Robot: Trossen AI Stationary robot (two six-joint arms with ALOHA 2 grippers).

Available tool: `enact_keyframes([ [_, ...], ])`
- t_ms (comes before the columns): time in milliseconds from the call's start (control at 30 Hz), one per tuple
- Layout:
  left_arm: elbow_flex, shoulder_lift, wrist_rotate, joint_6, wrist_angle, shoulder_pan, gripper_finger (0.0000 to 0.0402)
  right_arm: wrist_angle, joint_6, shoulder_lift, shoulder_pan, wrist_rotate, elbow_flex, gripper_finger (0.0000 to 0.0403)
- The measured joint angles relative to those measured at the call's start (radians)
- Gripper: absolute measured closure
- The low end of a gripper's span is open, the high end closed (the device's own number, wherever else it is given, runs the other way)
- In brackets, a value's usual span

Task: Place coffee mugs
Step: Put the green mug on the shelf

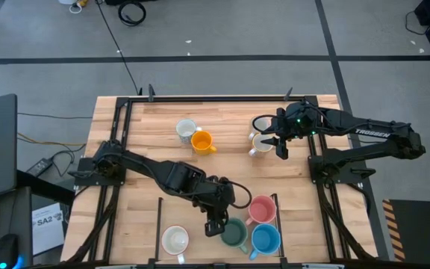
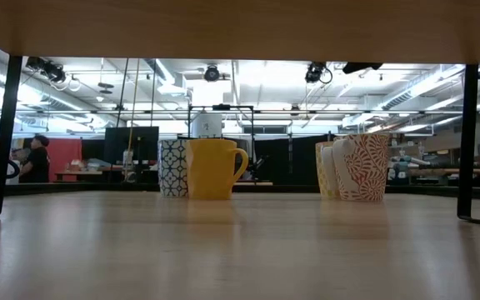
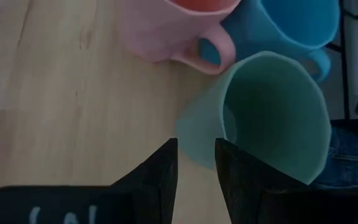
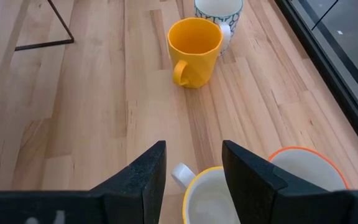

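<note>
My left gripper [image 1: 213, 224] is at the near middle, on the left side of the dark green mug [image 1: 234, 233]. In the left wrist view its fingers [image 3: 196, 155] are slightly apart, with the green mug's wall [image 3: 197, 140] at the gap. The pink mug [image 1: 262, 209], the blue mug [image 1: 266, 239] and a white mug [image 1: 175, 240] stand close by. My right gripper [image 1: 281, 146] is open above a cream mug [image 4: 210, 199], whose handle [image 4: 180, 174] lies below the gap. The orange mug [image 1: 201, 141] and a patterned white mug [image 1: 187, 130] stand at the far middle. My left gripper's fingers stand on either side of the green mug's wall [image 3: 197, 140] at the side away from the pink and blue mugs, coming from above at a slant. I cannot tell whether they touch it. The mug stands on a raised shelf.
A second mug with an orange-red rim [image 4: 303, 177] stands right next to the cream one, at the far right [image 1: 262, 123]. A black frame [image 1: 125, 112] runs along the table's edges. The bare wood between the two far pairs of mugs [image 1: 230, 161] is free.
</note>
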Motion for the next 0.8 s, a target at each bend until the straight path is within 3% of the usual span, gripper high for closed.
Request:
enact_keyframes([
  [600,0.000,0.000,0.003,-0.027,0.032,-0.021,0.0287,0.000,0.000,0.000,0.000,0.000,0.000,0.0240],
  [800,0.000,-0.011,0.052,0.025,-0.069,0.013,0.0287,0.000,0.000,0.000,0.000,0.000,0.000,0.0240],
])
